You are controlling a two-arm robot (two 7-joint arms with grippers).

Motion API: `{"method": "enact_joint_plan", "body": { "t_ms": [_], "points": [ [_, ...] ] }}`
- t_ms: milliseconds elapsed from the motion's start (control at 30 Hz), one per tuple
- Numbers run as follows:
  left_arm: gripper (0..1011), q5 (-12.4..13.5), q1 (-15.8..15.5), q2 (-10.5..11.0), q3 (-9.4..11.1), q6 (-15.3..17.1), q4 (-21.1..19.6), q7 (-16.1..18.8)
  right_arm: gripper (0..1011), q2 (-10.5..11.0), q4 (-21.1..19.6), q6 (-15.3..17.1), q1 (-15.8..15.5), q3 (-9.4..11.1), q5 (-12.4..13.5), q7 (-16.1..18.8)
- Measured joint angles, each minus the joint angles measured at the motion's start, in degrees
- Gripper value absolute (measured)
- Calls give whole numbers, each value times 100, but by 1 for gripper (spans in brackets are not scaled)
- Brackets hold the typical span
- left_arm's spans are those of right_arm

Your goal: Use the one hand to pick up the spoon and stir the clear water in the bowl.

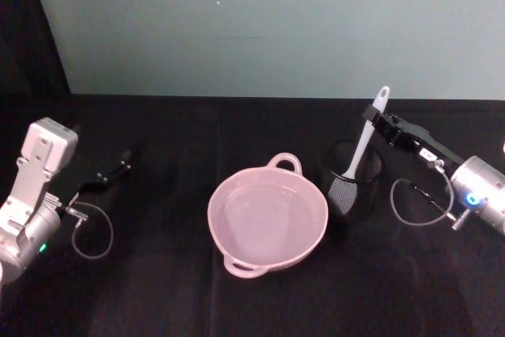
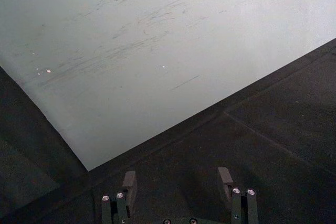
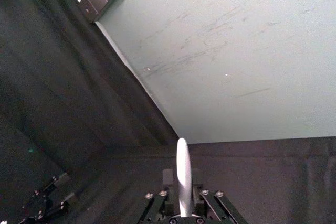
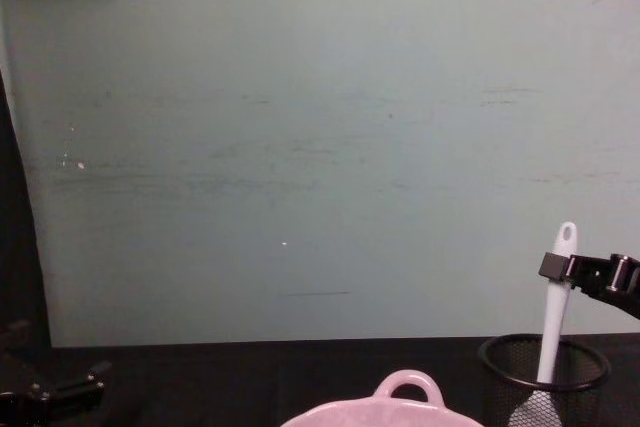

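On the black table (image 1: 158, 290), centre: pink bowl (image 1: 267, 219), water clear, unstirred. Just right, apart: mesh cup (image 1: 353, 187) with white spoon (image 1: 362, 147) upright, head down inside. Right tool (image 1: 372, 120) closed on spoon's upper handle. Left tool (image 1: 118, 170) parked far left, spread, empty. Risk: slanted lift snags cup rim, tipping it. Open room above cup and bowl.

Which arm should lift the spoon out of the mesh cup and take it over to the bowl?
The right. Its end effector is at the spoon handle, fingers on either side, above the mesh cup beside the bowl. The left end effector sits open, far left on the table.
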Motion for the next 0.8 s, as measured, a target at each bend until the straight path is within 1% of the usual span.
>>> {"method": "enact_joint_plan", "body": {
  "t_ms": [33,133,167,267,333,367,533,600,633,667,700,733,767,800],
  "points": [
    [1005,0,0,0,0,0,0,0,213,11,0,4,-26,0,43,-18],
    [1005,0,0,0,0,0,0,0,288,20,0,9,-47,0,73,-50],
    [1005,0,0,0,0,0,0,0,348,27,0,10,-64,0,88,-64],
    [1005,0,0,0,0,0,0,0,407,36,8,8,-95,7,114,-90],
    [1005,0,0,0,0,0,0,0,488,39,18,3,-110,9,125,-97],
    [1005,0,0,0,0,0,0,0,507,41,25,-2,-120,12,130,-102],
    [1005,0,0,0,0,0,0,0,689,38,92,-30,-158,17,161,-106],
    [1005,0,0,0,0,0,0,0,722,38,100,-34,-171,17,166,-106],
    [1005,0,0,0,0,0,0,0,776,41,98,-47,-195,21,170,-109],
    [1005,0,0,0,0,0,0,0,802,44,93,-54,-209,24,171,-114],
    [1005,0,0,0,0,0,0,0,839,51,72,-60,-229,29,173,-128],
    [1005,0,0,0,0,0,0,0,839,80,-18,-71,-294,45,174,-152],
    [1005,0,0,0,0,0,0,0,892,98,-68,-77,-329,51,174,-178],
    [1005,0,0,0,0,0,0,0,904,122,-134,-81,-369,59,174,-201]
  ]
}}
